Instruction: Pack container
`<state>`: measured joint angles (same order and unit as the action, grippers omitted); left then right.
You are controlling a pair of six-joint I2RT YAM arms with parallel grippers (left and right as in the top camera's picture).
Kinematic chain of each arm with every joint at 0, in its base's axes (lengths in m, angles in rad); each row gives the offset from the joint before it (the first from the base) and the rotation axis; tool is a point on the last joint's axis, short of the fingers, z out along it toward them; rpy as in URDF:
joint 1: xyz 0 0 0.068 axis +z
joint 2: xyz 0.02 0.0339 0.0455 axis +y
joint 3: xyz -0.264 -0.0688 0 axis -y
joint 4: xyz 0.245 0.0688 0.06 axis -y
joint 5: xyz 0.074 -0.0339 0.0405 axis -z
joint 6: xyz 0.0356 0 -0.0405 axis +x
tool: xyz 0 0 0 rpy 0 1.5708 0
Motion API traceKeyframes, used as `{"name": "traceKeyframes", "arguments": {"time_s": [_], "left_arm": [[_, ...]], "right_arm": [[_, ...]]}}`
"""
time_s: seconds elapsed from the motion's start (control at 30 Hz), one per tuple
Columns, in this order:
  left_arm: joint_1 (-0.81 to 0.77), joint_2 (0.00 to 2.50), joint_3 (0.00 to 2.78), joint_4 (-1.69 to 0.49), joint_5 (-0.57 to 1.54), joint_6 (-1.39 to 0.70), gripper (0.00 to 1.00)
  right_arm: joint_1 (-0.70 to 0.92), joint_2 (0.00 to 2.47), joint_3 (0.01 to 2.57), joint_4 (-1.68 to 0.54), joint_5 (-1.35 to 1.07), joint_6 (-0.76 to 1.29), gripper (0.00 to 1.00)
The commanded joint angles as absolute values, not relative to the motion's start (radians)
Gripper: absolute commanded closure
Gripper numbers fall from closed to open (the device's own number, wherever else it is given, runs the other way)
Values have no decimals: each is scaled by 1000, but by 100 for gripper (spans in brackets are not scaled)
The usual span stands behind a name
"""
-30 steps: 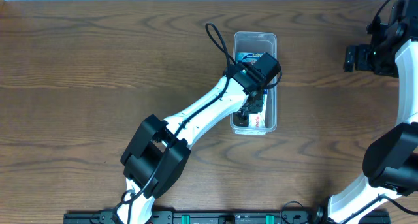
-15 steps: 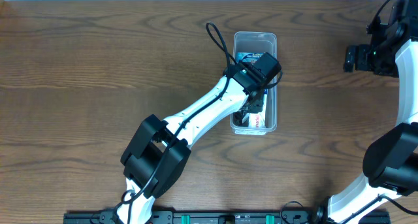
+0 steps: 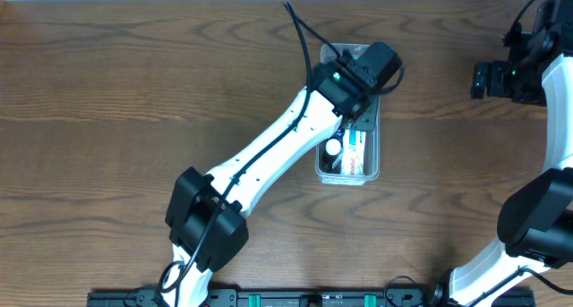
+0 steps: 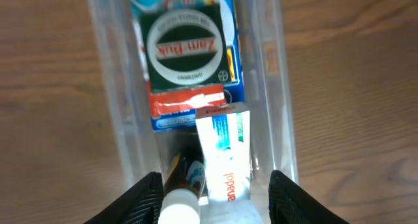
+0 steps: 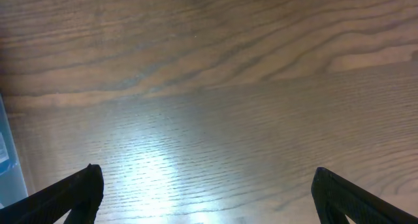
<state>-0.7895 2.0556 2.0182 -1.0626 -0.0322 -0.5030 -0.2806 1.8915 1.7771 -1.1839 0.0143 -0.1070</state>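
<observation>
Left gripper point(image 4: 215, 188) hovering over container point(image 4: 110, 87), jaws parted and gripping nothing, container sitting on table point(image 3: 107, 92) near its far edge, holding boxes and white-capped bottle point(image 4: 179, 208), right gripper point(image 5: 208, 185) gaping wide, empty, off to the right.

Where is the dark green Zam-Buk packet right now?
In the left wrist view, the dark green Zam-Buk packet lies inside the long clear plastic container, overlapping a blue box and just above a white box.
</observation>
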Motion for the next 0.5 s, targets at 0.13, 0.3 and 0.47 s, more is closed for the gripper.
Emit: {"name": "traceKeyframes", "arguments": {"time_s": [0.13,0.3,0.47], "left_arm": [[-776,1972,2121,-1178,-186,-478,4],[-732,1861,2121,-1288,-188,-478,2],[-665,1717,2121,-1403,-189,-478,2]], "right_arm": [[-288,1898,1777,-1181,10,-118,1],[-288,1898,1777,-1181,10,-118,1],[-288,1898,1777,-1181,10,-118,1]]}}
